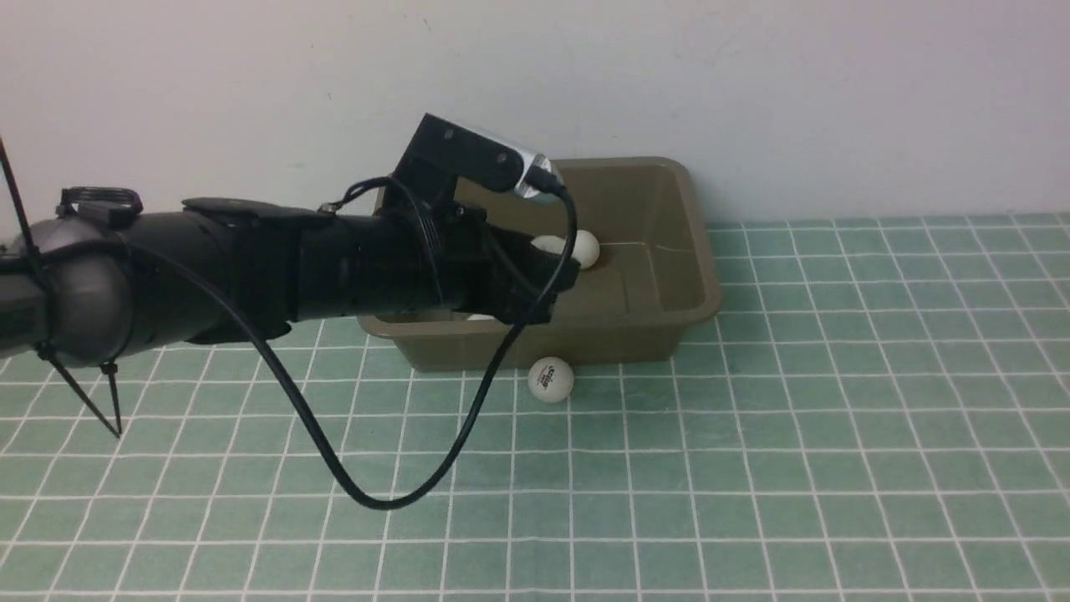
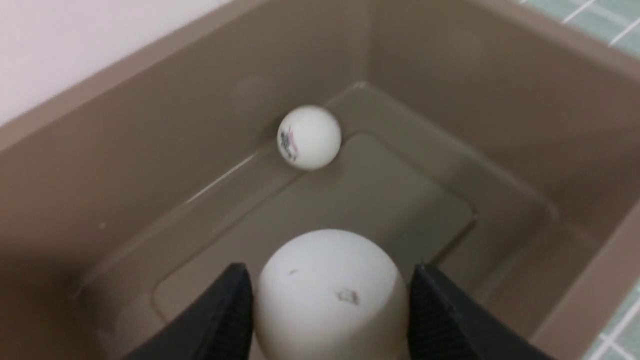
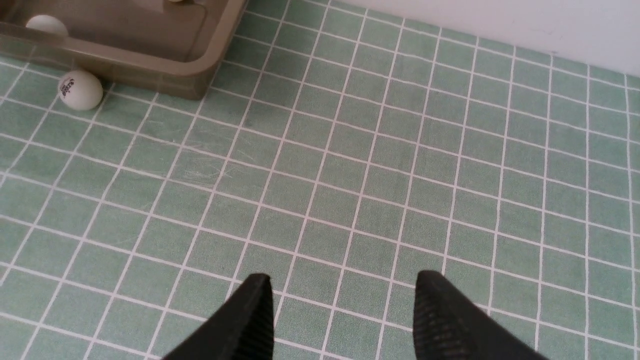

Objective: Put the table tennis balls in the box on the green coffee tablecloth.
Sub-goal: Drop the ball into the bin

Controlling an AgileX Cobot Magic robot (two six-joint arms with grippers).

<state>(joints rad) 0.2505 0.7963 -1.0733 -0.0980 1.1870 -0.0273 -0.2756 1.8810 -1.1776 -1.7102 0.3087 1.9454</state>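
Held ball (image 2: 330,295) is hanging inside box (image 2: 500,100), above its floor. 2nd ball (image 2: 309,137) is lying by a wall; loose ball (image 1: 551,379) is sitting on cloth (image 3: 350,175) just outside box. Prob. light, hard, slick & rolly, so pinching across the middle. Left hand (image 2: 332,272) is clamping held ball btw both fingers. Right hand (image 3: 342,285) is hovering over cloth, fingers apart, holding nothing.
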